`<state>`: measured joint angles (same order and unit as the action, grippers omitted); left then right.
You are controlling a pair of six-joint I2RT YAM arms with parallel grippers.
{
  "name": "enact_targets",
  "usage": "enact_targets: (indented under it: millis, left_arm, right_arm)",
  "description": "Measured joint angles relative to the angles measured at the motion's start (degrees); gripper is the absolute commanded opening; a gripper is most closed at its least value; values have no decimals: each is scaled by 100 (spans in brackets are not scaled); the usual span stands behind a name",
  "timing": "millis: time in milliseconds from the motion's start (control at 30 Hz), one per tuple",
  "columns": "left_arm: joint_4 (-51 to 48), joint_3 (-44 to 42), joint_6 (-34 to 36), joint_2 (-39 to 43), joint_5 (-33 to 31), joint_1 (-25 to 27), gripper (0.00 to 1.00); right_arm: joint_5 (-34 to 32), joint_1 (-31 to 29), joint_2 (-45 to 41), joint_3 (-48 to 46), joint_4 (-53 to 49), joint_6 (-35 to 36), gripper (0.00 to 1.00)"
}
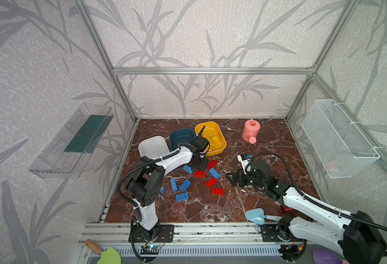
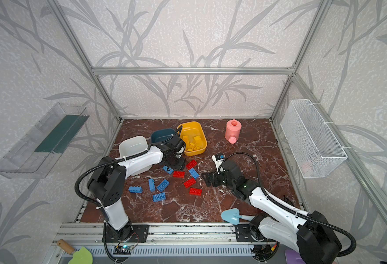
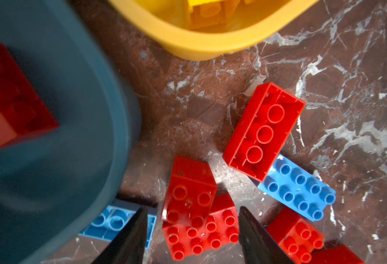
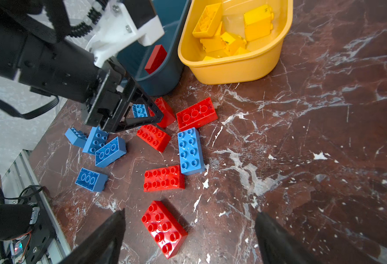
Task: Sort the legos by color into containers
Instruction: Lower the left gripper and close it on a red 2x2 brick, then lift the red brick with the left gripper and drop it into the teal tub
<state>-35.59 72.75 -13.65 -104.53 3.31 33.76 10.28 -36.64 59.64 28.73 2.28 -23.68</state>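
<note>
- The left claw (image 3: 192, 212) was down among the legos with its jaws partly apart, one on either side of a small red brick (image 3: 189, 194). A gap showed on both sides, so it gripped nothing.
- That small red brick sat tilted, leaning on a long red brick (image 3: 222, 226) right under the fingertips.
- Just outside one jaw lay a blue brick (image 3: 110, 219), partly hidden by the wall of the teal tub (image 3: 51, 160), which crowded the claw on that side.
- Inside the teal tub lay one stray red brick (image 4: 156, 58).
- Just to the claw's right, an upturned red brick (image 1: 211, 164) touched a long blue brick (image 1: 214, 173).
- Toward the back wall from the claw stood the yellow tub (image 1: 221, 146), holding the yellow bricks (image 4: 233, 34).
- The white tub (image 1: 152, 146) stood to the left, partly behind the left arm.
- More blue bricks (image 1: 184, 185) lay scattered on the robot's side of the claw.
- Two further red bricks (image 1: 210, 182) lay between the two claws.
- The right claw (image 1: 231, 178) hung wide open and empty, low over the marble table (image 1: 268, 141), right of the pile and apart from it.
- A pink watering can (image 1: 250, 131) stood well behind the right claw, and a light-blue scoop (image 1: 255, 216) lay near that arm's base.
</note>
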Motion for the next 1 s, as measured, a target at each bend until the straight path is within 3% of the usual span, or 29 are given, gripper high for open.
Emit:
enact_targets:
  millis: [133,300,467,800,1000]
  left_arm:
    - [42,136,22,-267,-11,11,57]
    - [55,136,59,-341,-26,37,41]
    - [153,133,42,-341,-28,48,32]
    - [186,79,-50,326,-81,96,30]
    - [-164,649,-46,684,-354,4,30]
  right_arm:
    - [26,17,-72,-4,4,-15,89]
    - [28,22,-111,-11,11,-22,89]
    - [31,22,-87,-15,37,-24,89]
    - [42,24,-31,-31,55,-28,89]
    - [101,24,76,-31,96,-33,89]
